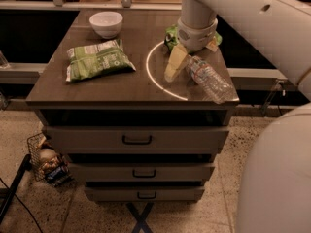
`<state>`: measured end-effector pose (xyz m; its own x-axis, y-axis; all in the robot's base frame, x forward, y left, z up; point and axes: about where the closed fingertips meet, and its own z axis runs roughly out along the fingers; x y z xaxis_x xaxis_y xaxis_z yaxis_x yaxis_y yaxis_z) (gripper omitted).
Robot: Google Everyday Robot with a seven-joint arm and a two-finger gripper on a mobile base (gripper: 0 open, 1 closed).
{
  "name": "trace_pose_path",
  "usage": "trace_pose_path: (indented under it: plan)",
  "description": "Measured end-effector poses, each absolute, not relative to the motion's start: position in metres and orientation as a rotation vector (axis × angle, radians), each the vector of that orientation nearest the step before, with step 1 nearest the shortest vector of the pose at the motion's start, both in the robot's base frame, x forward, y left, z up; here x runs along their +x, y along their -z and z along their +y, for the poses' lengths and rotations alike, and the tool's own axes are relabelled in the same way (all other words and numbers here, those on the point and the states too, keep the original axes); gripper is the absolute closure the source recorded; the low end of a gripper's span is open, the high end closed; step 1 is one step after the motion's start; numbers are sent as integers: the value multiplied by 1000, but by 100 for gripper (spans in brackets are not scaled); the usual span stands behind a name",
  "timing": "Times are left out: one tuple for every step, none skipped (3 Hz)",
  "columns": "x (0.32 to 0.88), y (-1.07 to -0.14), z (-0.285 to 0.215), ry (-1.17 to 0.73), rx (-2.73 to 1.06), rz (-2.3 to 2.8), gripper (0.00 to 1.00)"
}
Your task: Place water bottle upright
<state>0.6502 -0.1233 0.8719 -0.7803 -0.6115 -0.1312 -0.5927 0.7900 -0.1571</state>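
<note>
The water bottle (210, 79) is clear and ribbed and lies on its side near the table's front right corner, its base toward the edge. Its top end points toward my gripper (175, 62). My gripper hangs from the white arm (197, 18) and stays above the tabletop just left of the bottle's top end. I cannot tell if it touches the bottle. The bottle's cap is hidden close by the gripper.
A green snack bag (97, 59) lies at the table's left. A white bowl (106, 23) stands at the back. Another green bag (170, 36) sits behind the gripper. A bright ring (151, 74) marks the tabletop (121, 84). Drawers (137, 140) are below; a wire basket (44, 158) stands on the floor.
</note>
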Motion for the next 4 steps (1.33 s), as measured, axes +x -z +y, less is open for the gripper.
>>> trace_pose_path:
  plan:
    - [664, -851, -113, 157, -932, 2857, 0]
    - [671, -842, -110, 161, -912, 2894, 0]
    - [675, -843, -125, 161, -828, 2921, 0]
    - [675, -851, -143, 161, -737, 2929, 0]
